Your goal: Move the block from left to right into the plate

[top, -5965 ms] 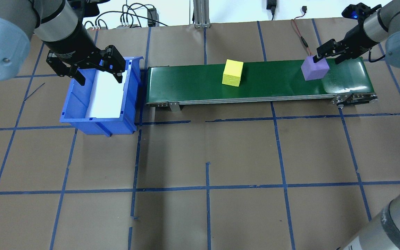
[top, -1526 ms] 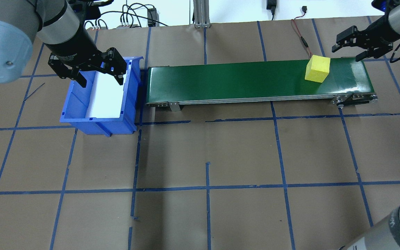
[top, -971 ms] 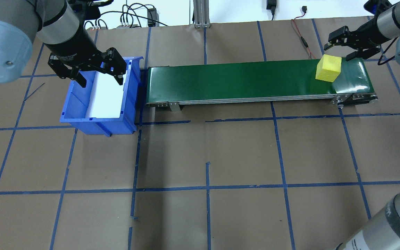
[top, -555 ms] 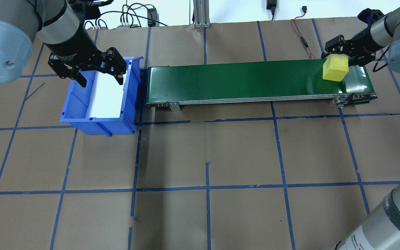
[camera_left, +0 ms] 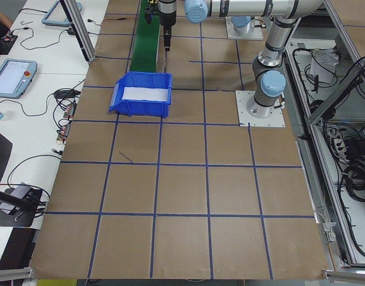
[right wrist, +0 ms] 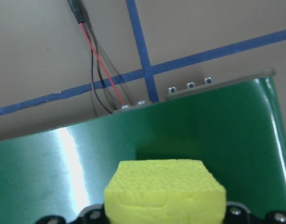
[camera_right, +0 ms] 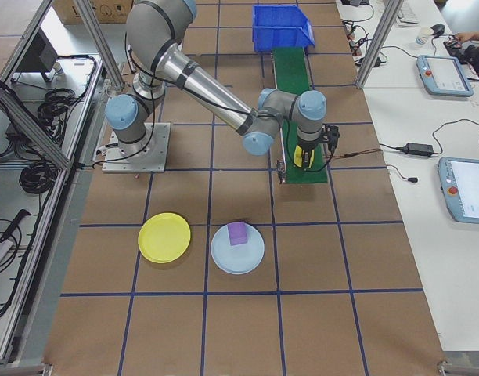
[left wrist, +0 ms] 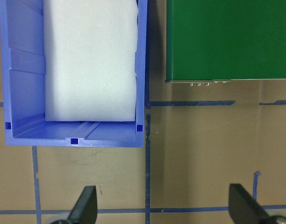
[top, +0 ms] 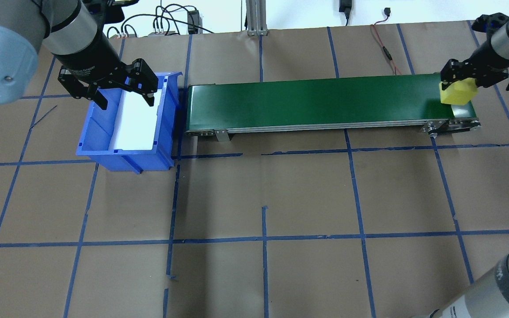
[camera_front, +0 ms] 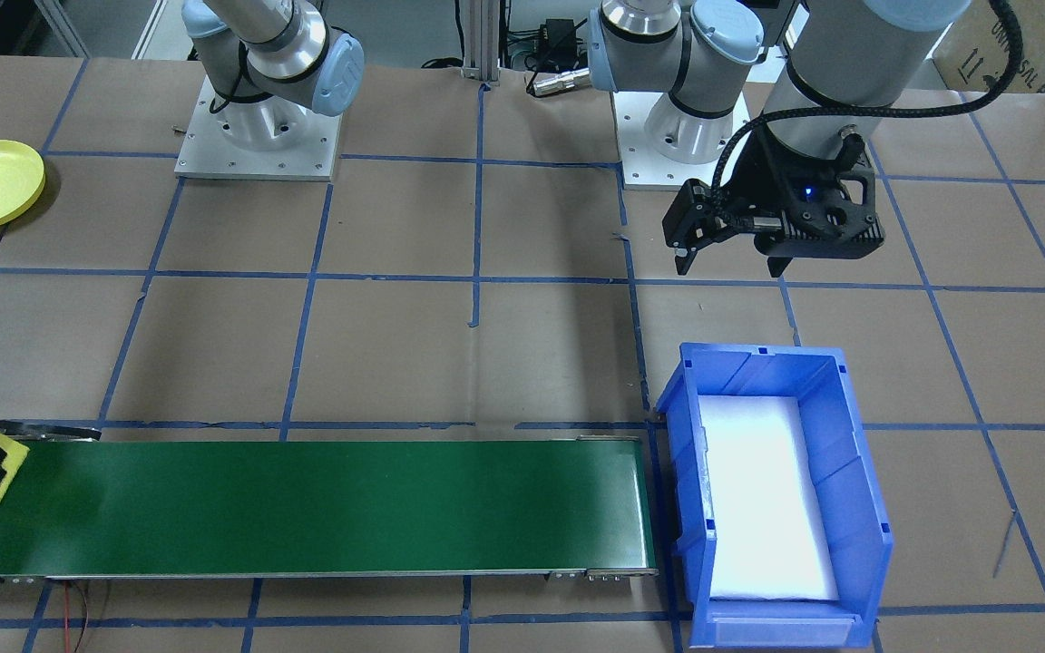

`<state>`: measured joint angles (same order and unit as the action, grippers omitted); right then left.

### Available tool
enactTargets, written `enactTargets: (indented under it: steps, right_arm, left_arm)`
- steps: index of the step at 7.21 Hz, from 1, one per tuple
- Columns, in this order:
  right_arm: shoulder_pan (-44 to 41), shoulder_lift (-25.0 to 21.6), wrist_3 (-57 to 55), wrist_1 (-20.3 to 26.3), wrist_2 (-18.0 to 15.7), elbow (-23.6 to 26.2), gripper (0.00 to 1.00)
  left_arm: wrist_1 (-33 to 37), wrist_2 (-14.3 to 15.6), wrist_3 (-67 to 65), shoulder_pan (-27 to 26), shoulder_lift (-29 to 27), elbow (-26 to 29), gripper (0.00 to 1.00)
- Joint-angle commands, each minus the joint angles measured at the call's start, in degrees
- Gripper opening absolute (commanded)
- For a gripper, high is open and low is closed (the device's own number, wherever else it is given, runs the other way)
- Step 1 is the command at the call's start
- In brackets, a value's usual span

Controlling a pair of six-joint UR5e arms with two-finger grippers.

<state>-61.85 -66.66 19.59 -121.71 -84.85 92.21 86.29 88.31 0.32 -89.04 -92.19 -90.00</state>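
Green belt (top: pixel 320 102) runs across the upper middle of the overhead frame, and the change is at its far right end: the yellow block (top: pixel 457 92), which a moment ago sat further in with the right gripper (top: pixel 461 77) just arriving at it, now sits at the very end of the belt with the fingers clamped on its sides — so I judge the pick made and the carry to a plate the step to come. At upper left the left gripper (top: pixel 124 90) hangs spread wide and empty over the blue bin (top: pixel 87 145), where it was before; its wrist camera shows both finger tips well apart. Only the right-side view shows the goal in full: a yellow plate (camera_right: pixel 164 237) and a pale blue plate (camera_right: pixel 237 248) on the table in the lower middle, a purple block (camera_right: pixel 237 233) already on the blue one. The overhead frame misses both plates — the front view catches the yellow one and a sliver of the blue one at its left edge.
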Motion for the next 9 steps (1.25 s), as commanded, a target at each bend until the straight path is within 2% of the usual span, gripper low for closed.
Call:
enactTargets:
  steps: [1, 2, 3, 4, 5, 6, 8, 9]
  right_arm:
    - [10.0, -11.9, 12.9, 4.6, -4.2, 8.4, 0.22]
    - [15.0, -17.2, 17.1, 5.7, -5.2, 14.8, 0.22]
    - [21.4, -21.5, 19.7, 6.2, -9.2, 18.8, 0.22]
    - [25.0, -23.8, 21.8, 6.4, -10.0, 21.6, 0.22]
    - [27.8, -24.4, 24.2, 6.5, -10.1, 23.3, 0.22]
    - [33.6, -24.5, 29.9, 6.1, -11.9, 26.3, 0.23]
    - [47.2, -24.1, 38.8, 5.8, -11.5, 29.0, 0.25]
    - [51.6, -23.0, 41.9, 1.4, -11.5, 30.8, 0.29]
  left_arm:
    - [0.0, -0.1, -0.1, 0.1, 0.0, -0.1, 1.0]
    - [-0.1, 0.0, -0.1, 0.0, 0.0, 0.1, 1.0]
    - [-0.1, -0.1, -0.1, 0.0, 0.0, -0.1, 1.0]
    - [0.0, -0.1, -0.1, 0.0, 0.0, -0.1, 1.0]
    - [-0.1, -0.1, 0.0, 0.1, -0.1, -0.1, 1.0]
    - [-0.1, -0.1, 0.0, 0.1, -0.1, -0.1, 1.0]
    - [-0.1, -0.1, 0.0, 0.1, -0.1, 0.4, 1.0]
    - [-0.1, -0.1, 0.0, 0.0, -0.1, 0.2, 1.0]
